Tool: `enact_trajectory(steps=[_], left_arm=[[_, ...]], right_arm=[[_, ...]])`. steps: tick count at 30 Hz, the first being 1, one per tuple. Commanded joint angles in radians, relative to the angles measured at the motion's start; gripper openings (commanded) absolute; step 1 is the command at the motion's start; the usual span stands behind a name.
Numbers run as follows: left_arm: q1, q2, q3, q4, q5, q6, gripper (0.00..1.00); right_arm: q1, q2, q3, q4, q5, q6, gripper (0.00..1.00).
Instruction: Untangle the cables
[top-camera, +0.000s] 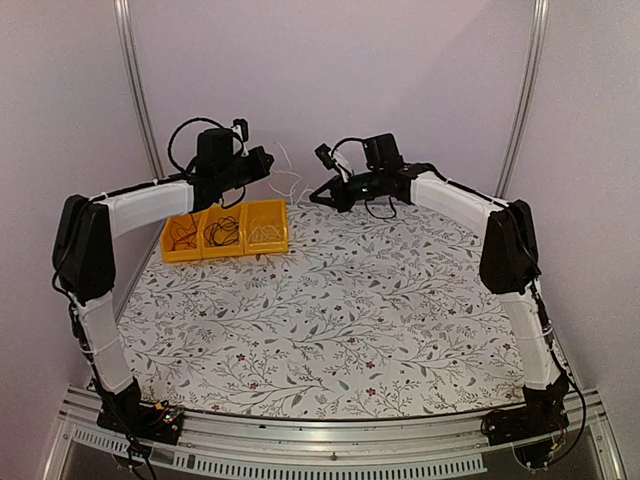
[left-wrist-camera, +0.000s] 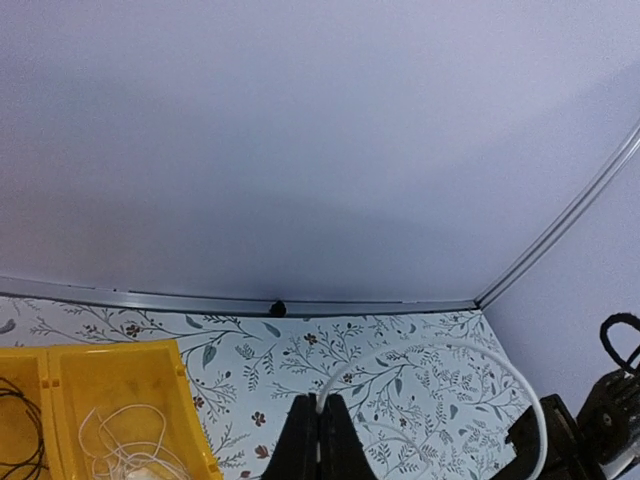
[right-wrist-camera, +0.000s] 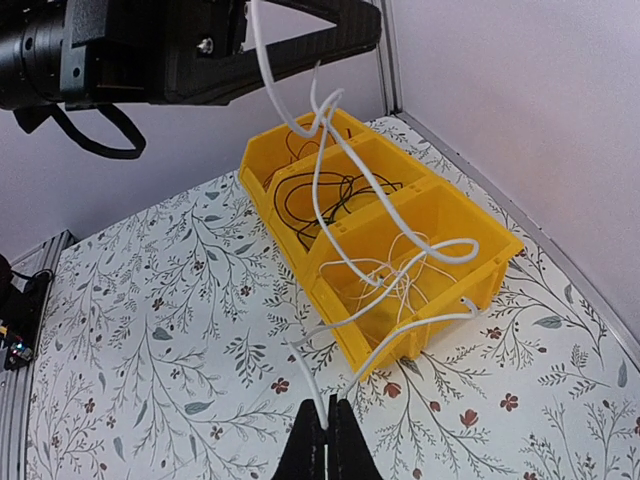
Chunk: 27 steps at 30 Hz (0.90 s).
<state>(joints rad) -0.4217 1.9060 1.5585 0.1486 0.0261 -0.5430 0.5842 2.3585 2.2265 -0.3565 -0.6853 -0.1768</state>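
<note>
Both grippers hang in the air at the back of the table, beside the yellow bins. My left gripper (top-camera: 266, 160) (left-wrist-camera: 318, 402) is shut on a white cable (left-wrist-camera: 432, 346) that arcs off to the right. My right gripper (top-camera: 318, 196) (right-wrist-camera: 327, 402) is shut on the same white cable (right-wrist-camera: 455, 252). In the right wrist view it rises in loops with a knot up to the left gripper's fingers (right-wrist-camera: 320, 35). In the top view the cable (top-camera: 288, 180) spans the short gap between the grippers. Thin pale cables (right-wrist-camera: 405, 275) lie in the nearest bin and black cables (right-wrist-camera: 320, 190) in the middle one.
Three yellow bins (top-camera: 268, 242) stand in a row at the back left of the flowered table. The back wall and its metal rail (left-wrist-camera: 150, 297) run close behind the grippers. Thick black arm cables (top-camera: 190, 130) loop above the left wrist.
</note>
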Motion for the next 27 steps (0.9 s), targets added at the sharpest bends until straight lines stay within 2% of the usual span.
enact_trajectory(steps=[1,10,18,20,23,24,27], left_arm=[[0.046,0.071,-0.016,0.048,-0.023,0.02,0.0],[0.08,0.176,0.021,0.047,-0.054,0.04,0.0],[0.117,0.197,0.004,0.05,-0.055,0.03,0.0],[0.127,0.201,-0.004,0.052,-0.042,0.02,0.0],[0.135,0.212,0.0,0.046,-0.042,0.009,0.01],[0.14,0.22,0.008,0.039,-0.041,0.004,0.01],[0.15,0.25,0.043,0.017,-0.047,-0.015,0.01]], right_arm=[[0.027,0.163,0.126,0.159,0.069,0.11,0.01],[0.088,0.366,0.221,0.444,0.178,0.103,0.0],[0.134,0.489,0.302,0.641,0.247,0.078,0.0],[0.144,0.501,0.31,0.677,0.275,0.067,0.14],[0.152,0.506,0.304,0.683,0.28,0.041,0.47],[0.153,0.5,0.29,0.664,0.27,0.023,0.53],[0.152,0.412,0.131,0.592,0.272,-0.024,0.55]])
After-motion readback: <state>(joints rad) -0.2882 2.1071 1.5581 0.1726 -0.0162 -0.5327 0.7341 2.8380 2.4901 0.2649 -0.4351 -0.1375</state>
